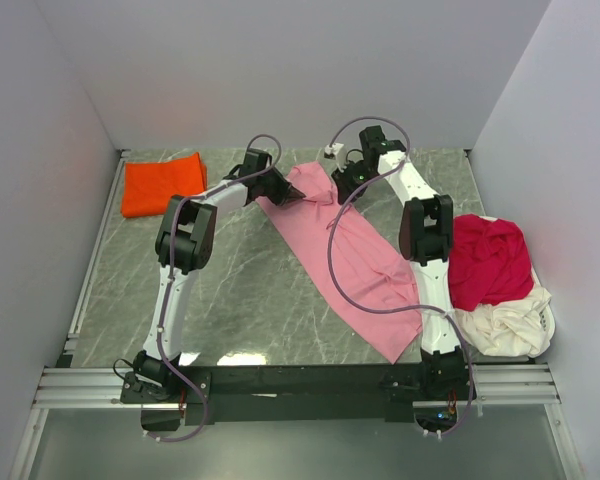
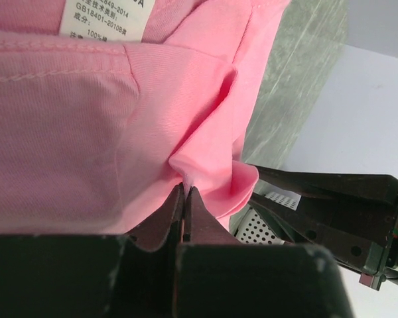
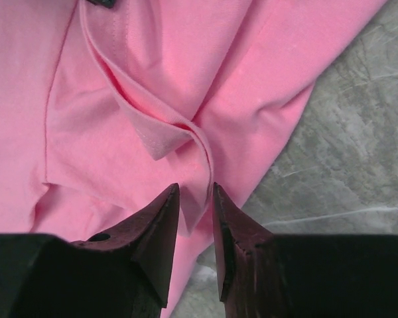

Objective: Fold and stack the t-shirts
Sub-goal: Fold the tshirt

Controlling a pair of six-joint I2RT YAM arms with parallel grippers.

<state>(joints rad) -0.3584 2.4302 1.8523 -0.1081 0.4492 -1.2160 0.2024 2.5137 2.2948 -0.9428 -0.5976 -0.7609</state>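
Counter (image 1: 250, 290): pink t-shirt (image 1: 355, 260) lies as a long strip, far-centre to near-right.
Both hands sit at its far end. Left hand (image 1: 301, 198) pinches the far edge tight; right hand (image 1: 337, 195) just beside, jaws narrow, astride a fold, not clamped.

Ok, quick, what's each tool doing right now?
Left tool: closed, pinching a fold of the pink t-shirt.
Right tool: open, jaws straddling a fold of it, not clamped.
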